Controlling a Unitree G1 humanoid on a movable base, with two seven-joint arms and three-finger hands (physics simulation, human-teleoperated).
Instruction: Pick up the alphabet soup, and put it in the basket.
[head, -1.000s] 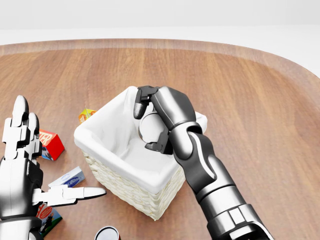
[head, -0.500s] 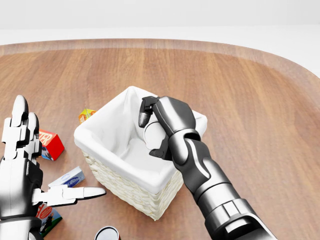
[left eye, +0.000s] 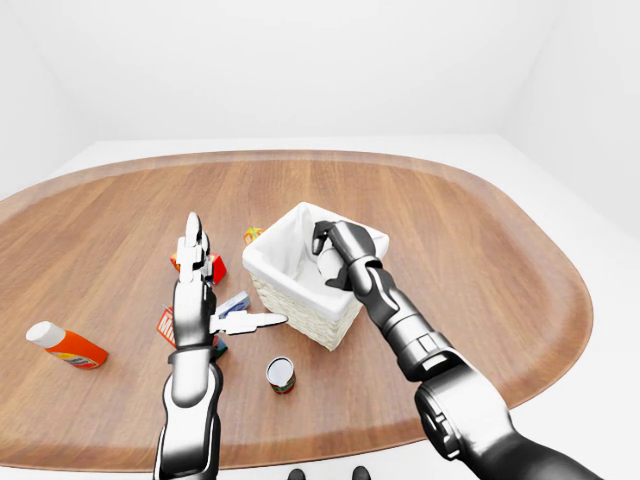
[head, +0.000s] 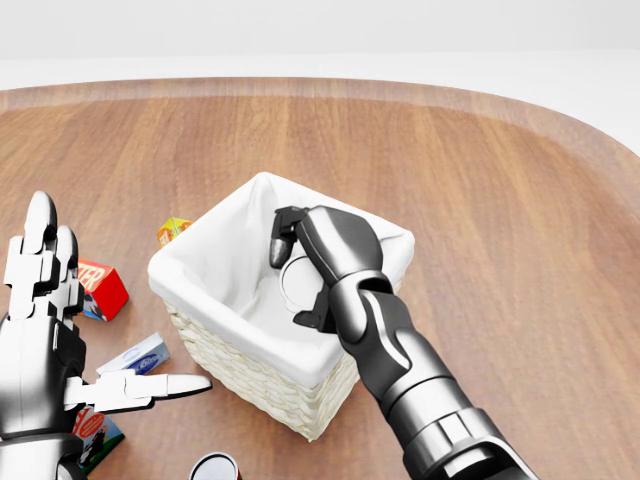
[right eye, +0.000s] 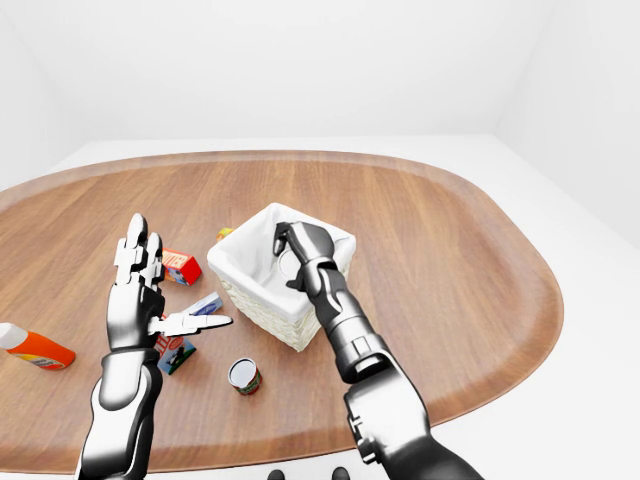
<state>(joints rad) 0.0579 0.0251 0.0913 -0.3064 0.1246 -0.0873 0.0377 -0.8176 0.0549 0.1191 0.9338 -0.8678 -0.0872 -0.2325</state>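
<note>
Right hand (head: 305, 270) sits inside the white-lined wicker basket (head: 215, 262), fingers curled round the alphabet soup (head: 297, 278) can; only the can's pale round end shows between finger and thumb, within the basket's rim toward its 3 o'clock wall. Whether the can touches the liner floor cannot be told. Left hand (head: 45, 330) is held upright at 9 o'clock of the basket in the head view, fingers straight and close together, thumb pointing toward the basket, holding nothing. On the wooden table (head: 500, 200): red box (head: 102, 288) and small yellow-orange box (head: 173, 230) at the basket's 9 to 10 o'clock, blue-white carton (head: 135, 355) just beside the thumb, a second can (left eye: 281, 374) standing at the basket's 6 o'clock, orange bottle (left eye: 64, 345) lying far out at 9 o'clock
</note>
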